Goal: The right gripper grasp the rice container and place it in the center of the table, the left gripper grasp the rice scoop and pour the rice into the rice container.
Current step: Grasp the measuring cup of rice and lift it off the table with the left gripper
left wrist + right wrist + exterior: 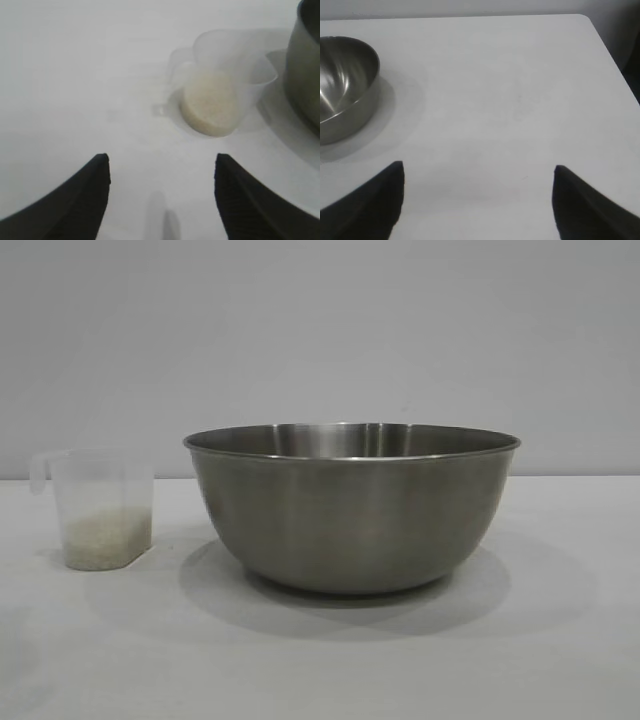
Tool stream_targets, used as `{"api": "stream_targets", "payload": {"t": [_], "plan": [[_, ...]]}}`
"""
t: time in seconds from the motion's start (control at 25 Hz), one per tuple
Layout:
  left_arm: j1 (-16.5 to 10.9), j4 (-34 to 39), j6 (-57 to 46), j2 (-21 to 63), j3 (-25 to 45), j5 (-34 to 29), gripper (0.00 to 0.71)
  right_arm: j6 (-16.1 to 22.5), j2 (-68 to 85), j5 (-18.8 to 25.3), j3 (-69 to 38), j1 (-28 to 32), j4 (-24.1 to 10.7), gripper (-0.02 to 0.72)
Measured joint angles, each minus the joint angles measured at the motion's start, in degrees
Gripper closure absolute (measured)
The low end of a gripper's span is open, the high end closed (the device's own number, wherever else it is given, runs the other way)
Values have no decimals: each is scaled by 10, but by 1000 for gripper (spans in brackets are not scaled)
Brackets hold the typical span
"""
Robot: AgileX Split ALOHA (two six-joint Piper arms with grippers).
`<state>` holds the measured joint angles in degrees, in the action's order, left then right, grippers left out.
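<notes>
The rice container point(352, 508), a big brushed-steel bowl, stands near the middle of the white table point(560, 660). To its left stands the rice scoop point(98, 510), a small translucent cup with a rim handle and white rice point(105, 536) in its bottom. Neither arm shows in the exterior view. In the left wrist view my left gripper point(162, 161) is open above bare table, short of the rice scoop point(225, 85), whose rice point(210, 102) is visible; the rice container's wall point(305, 65) is beside it. In the right wrist view my right gripper point(479, 170) is open over bare table, the rice container point(345, 90) off to one side.
A plain grey wall point(320, 330) stands behind the table. The table's edge and rounded corner point(607, 45) show in the right wrist view, with dark floor beyond. Bare tabletop lies in front of and to the right of the bowl.
</notes>
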<state>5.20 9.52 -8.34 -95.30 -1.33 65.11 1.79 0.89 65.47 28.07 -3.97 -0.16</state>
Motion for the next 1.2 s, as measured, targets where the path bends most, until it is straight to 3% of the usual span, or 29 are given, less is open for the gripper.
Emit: {"api": "stream_targets", "payload": {"t": [0.36,0.4,0.48,0.56,1.2], "plan": [[0,8,38,0,-45,0,309,0,0,0,0,0,0,156],[0,11,42,0,-49,0,354,0,0,0,0,0,0,156],[0,19,48,-6,-53,1,364,0,0,0,0,0,0,156],[0,22,52,-20,-59,3,429,0,0,0,0,0,0,156],[0,63,53,-127,-130,4,421,0,0,0,0,0,0,156]]}}
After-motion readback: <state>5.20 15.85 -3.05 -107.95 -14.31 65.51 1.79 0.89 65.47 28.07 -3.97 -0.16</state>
